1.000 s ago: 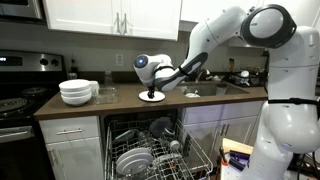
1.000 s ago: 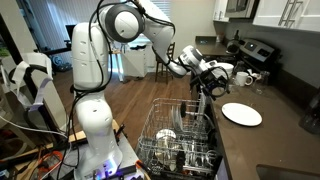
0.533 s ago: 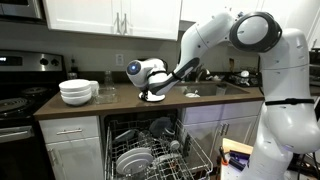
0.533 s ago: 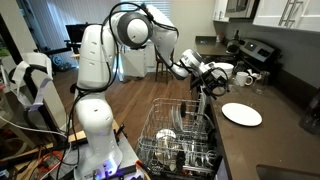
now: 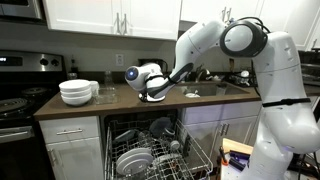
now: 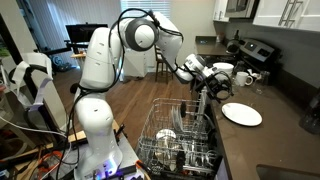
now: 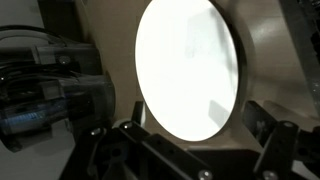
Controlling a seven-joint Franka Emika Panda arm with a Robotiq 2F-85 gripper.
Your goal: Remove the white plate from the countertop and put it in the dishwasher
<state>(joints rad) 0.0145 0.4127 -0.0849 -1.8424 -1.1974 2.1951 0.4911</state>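
The white plate point(image 6: 241, 114) lies flat on the dark countertop point(image 6: 285, 135). It fills the upper middle of the wrist view point(image 7: 190, 65) and shows only partly under the gripper in an exterior view point(image 5: 152, 98). My gripper point(image 5: 147, 90) hovers close above the plate's near edge, fingers spread and empty. In the wrist view point(image 7: 200, 138) the two fingers stand either side of the plate's lower rim and do not touch it. It also shows in the other exterior view point(image 6: 207, 86). The dishwasher point(image 5: 150, 150) is open below the counter, its lower rack point(image 6: 180, 140) pulled out.
A stack of white bowls point(image 5: 77, 92) and a glass stand on the counter beside the stove point(image 5: 15, 105). The pulled-out rack holds plates and other dishes point(image 5: 132, 160). A sink and clutter point(image 5: 230, 85) lie further along. Cups point(image 6: 243, 76) stand near the stove.
The arm has swung along the counter and the gripper has come in lower over the plate's edge. The plate has not moved.
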